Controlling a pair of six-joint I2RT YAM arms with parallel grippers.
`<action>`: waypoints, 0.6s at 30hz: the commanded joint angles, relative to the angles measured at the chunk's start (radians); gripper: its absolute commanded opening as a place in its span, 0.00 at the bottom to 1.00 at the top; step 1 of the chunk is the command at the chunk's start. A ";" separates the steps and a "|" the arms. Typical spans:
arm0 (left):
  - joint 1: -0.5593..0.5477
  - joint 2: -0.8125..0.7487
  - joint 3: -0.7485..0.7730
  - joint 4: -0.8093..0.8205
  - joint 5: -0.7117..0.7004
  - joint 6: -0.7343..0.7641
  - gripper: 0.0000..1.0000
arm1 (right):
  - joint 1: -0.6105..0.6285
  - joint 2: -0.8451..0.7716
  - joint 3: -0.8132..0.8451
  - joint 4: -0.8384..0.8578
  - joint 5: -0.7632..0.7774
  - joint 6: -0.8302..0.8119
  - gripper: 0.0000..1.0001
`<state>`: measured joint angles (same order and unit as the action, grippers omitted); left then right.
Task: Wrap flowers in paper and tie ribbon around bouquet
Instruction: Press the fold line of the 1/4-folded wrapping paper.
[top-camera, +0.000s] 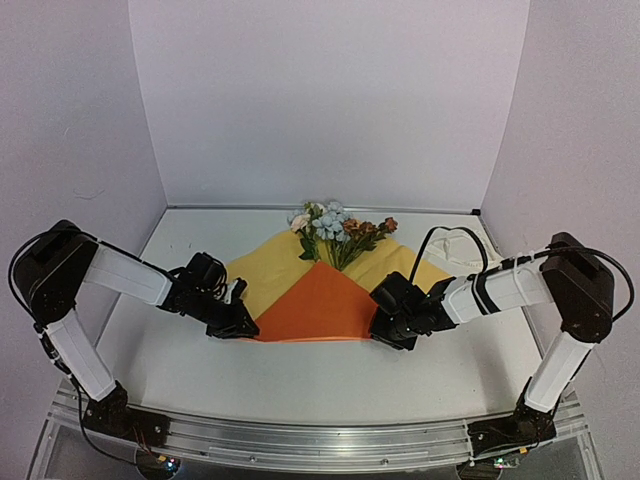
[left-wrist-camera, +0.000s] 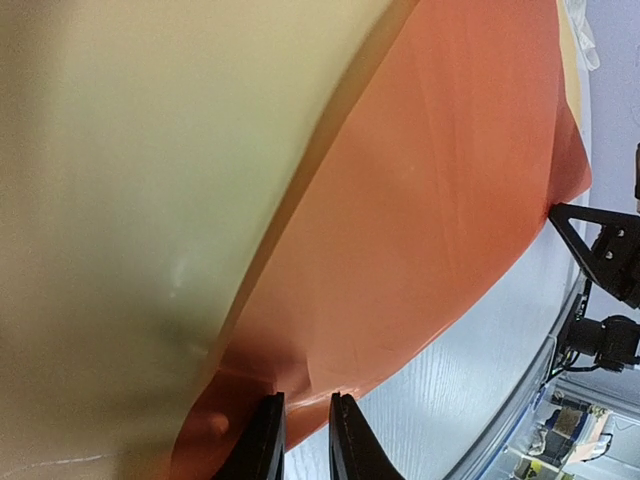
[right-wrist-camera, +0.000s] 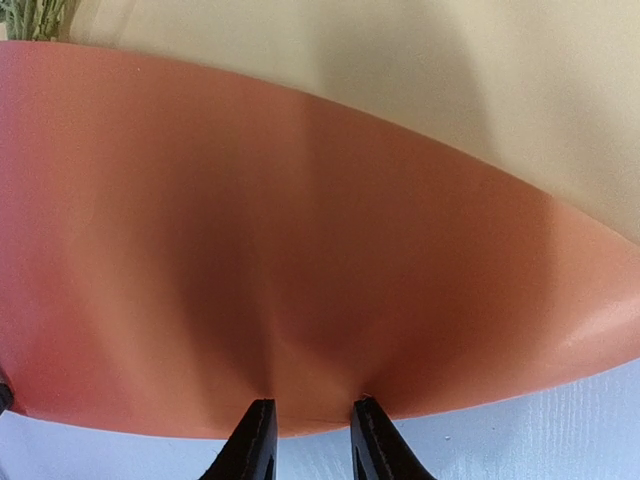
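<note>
**Both end effectors pinch the folded near edge of the paper**

We see the paper (top-camera: 320, 300) lying flat on the bench (top-camera: 300, 385). Its yellow face is up, and an orange flap is folded over the middle into a broad triangle that points away from the arm bases. The flowers (top-camera: 335, 228) lie at the far tip of that triangle. Their blooms reach past the paper's far edge, and their stems run in under the flap. In the right wrist view, a few green stems (right-wrist-camera: 35, 15) show at the top left corner, just above the orange.

The left end effector (top-camera: 247, 327) sits low at the left near corner of the orange fold. In its wrist view, the left end effector (left-wrist-camera: 300, 435) has its jaws narrowly parted and clenched on the paper's rim, which creases at the fingertips.

The right end effector (top-camera: 383, 337) sits at the right near corner. The right wrist view shows it (right-wrist-camera: 310, 435) grasping the same folded edge, with wrinkles fanning out from between the jaws.

A pale heap (top-camera: 462, 268) lies on the bench just beyond the paper's right corner, too faint for us to name.
</note>
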<state>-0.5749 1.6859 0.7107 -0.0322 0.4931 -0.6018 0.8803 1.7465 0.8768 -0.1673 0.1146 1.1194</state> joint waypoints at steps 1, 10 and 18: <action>0.015 -0.053 -0.066 -0.078 -0.095 -0.001 0.19 | 0.000 0.045 -0.015 -0.076 -0.013 0.014 0.28; 0.020 -0.145 -0.132 -0.141 -0.210 -0.018 0.19 | -0.001 0.053 -0.018 -0.064 -0.020 0.022 0.28; 0.029 -0.195 -0.079 -0.215 -0.244 0.023 0.19 | -0.009 0.030 -0.011 -0.052 -0.055 0.021 0.30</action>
<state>-0.5599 1.5213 0.6057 -0.1310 0.3205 -0.6085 0.8800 1.7496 0.8768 -0.1563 0.1111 1.1286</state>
